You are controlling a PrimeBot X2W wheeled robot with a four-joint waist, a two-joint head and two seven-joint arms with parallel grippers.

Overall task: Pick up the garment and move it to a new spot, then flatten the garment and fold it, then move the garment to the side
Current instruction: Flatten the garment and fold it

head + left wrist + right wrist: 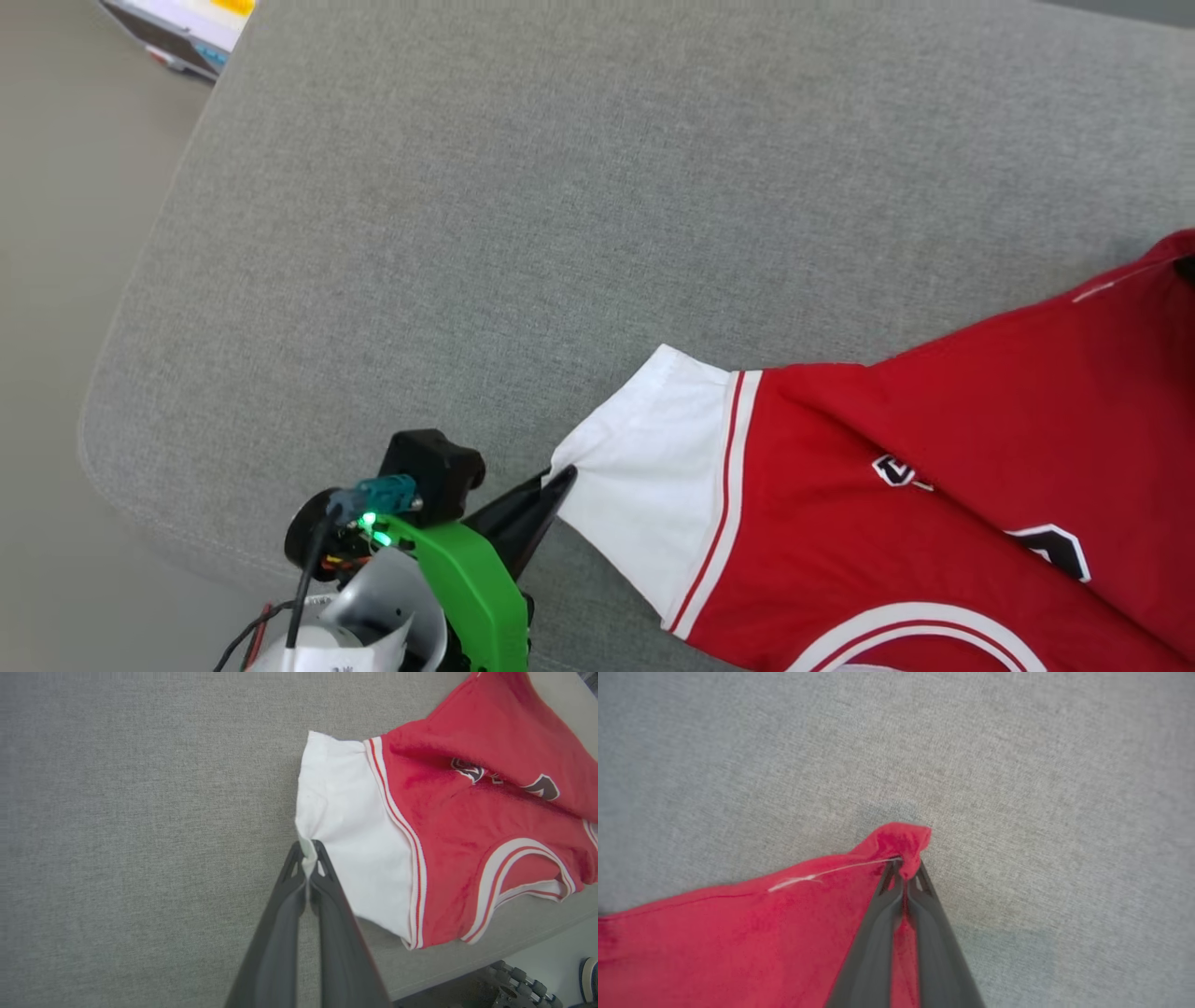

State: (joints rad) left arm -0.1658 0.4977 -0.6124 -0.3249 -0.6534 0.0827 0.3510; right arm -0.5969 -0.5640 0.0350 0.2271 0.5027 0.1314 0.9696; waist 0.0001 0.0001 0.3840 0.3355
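The left pincer [307, 853] is closed tight on the outer edge of the white sleeve [355, 858], with a small pinch of white cloth bunched between its dark tips. The right pincer [906, 867] is likewise clamped shut, holding a little peak of red cloth at a hemmed corner of the garment [934, 439]. The garment is stretched between the two holds and lies on the grey cushion [523, 233]. In the head view it fills the lower right of the frame, with the sleeve pointing to the lower centre, red-and-white trim along the sleeve seam and parts of the black-and-white lettering showing among the folds. The upper and left parts of the cushion are bare grey fabric, which gives wide open room. The cushion's rounded edge runs down the left side of the frame to a corner at the lower left, with pale floor [56, 280] beyond it. A flat white, yellow and blue object [182, 28] lies on the floor at the upper left.
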